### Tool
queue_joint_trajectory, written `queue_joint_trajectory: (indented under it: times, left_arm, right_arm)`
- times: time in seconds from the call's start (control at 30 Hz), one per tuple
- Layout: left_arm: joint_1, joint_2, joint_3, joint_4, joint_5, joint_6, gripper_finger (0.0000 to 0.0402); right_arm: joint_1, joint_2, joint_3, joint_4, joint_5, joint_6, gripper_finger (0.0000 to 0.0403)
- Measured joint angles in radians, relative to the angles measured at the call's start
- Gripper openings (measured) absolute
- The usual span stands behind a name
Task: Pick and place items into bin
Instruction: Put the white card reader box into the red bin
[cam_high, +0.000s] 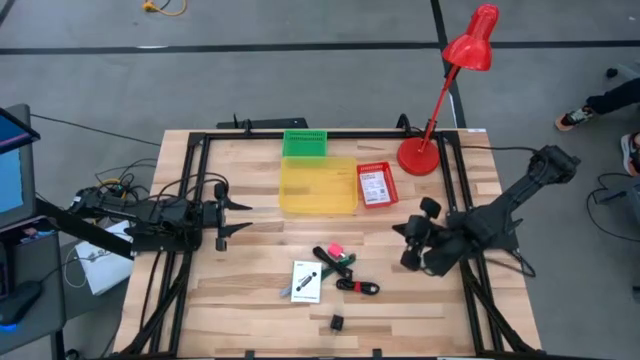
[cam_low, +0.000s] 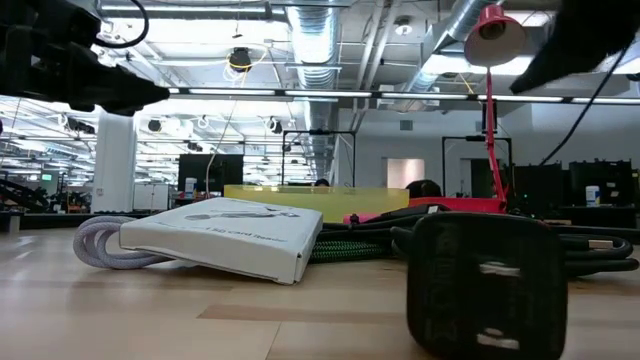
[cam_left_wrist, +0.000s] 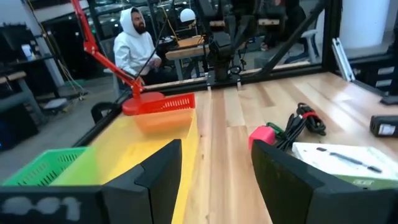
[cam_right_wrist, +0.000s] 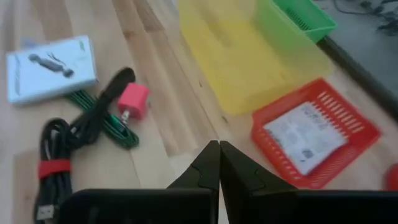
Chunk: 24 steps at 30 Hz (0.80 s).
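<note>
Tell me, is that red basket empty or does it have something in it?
Not empty. The red basket holds one white printed package lying flat inside it; the right wrist view shows it clearly. Nothing else shows in it.

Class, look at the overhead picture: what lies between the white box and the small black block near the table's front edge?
Nothing. In the high view, only bare wood separates the white box from the black block; the cables lie off to the side.

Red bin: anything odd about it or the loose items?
The red bin already holds a white package. Elsewhere, nothing looks spilled or damaged. The small black block lies apart from the cable pile, near the table's front edge.
</note>
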Motion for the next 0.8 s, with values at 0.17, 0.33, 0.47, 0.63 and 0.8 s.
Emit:
queue_joint_trajectory:
  times: [0.17, 0.33, 0.47, 0.63, 0.8]
  left_arm:
    - [0.000, 0.000, 0.000, 0.000, 0.000, -0.114, 0.0185]
    - [0.000, 0.000, 0.000, 0.003, -0.001, -0.153, 0.0185]
    - [0.000, 0.000, 0.000, 0.005, -0.002, -0.142, 0.0185]
    - [0.000, 0.000, 0.000, 0.024, -0.002, -0.151, 0.0185]
    - [0.000, 0.000, 0.000, 0.114, -0.029, -0.150, 0.0185]
  right_arm:
    - [-0.001, -0.079, -0.129, 0.198, 0.026, -0.083, 0.0000]
    - [0.004, -0.082, -0.178, 0.340, 0.031, -0.253, 0.0000]
    - [0.033, -0.083, -0.204, 0.399, 0.071, -0.328, 0.0000]
    - [0.108, -0.082, -0.234, 0.437, 0.203, -0.326, 0.0000]
    - [0.183, -0.082, -0.291, 0.528, 0.400, -0.311, 0.0000]
